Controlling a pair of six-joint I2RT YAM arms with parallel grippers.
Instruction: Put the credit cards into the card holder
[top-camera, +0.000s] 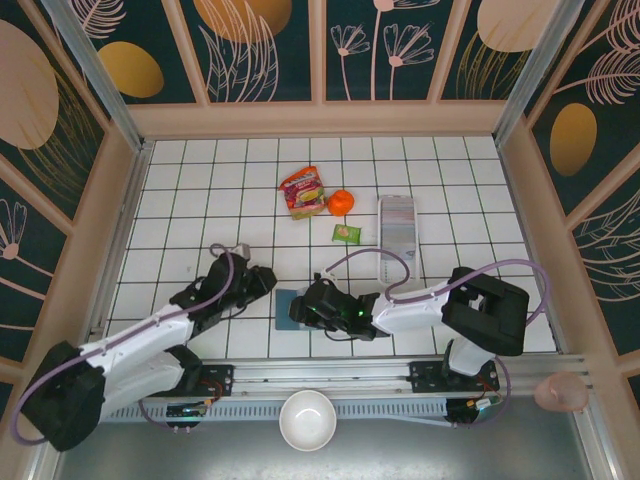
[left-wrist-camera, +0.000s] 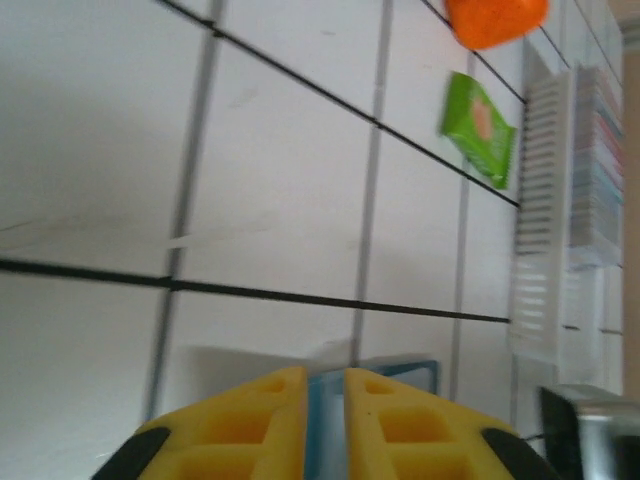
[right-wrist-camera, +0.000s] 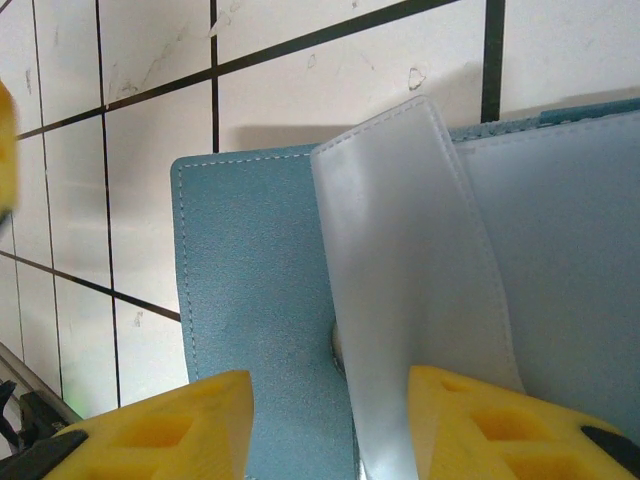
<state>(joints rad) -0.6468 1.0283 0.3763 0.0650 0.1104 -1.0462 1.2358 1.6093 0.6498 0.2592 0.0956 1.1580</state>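
Two claws crowd the open card holder (top-camera: 284, 303) on the table (top-camera: 180, 220) near its front edge: right claw (right-wrist-camera: 328, 385) spread astride its pale sleeve (right-wrist-camera: 400, 250), left claw (left-wrist-camera: 325, 385) nearly closed at its rim, grip unclear. Opening step, I'd say; next, pin that sleeve back, with bare tiles all round and the green packet (top-camera: 347, 233) well apart.

We see the card holder (top-camera: 285, 303) lying open and flat on white tiles, lower centre of the top view. Its inside is blue-grey with pale stitching, and a translucent pocket leaf (right-wrist-camera: 400, 280) curls upward from its middle.
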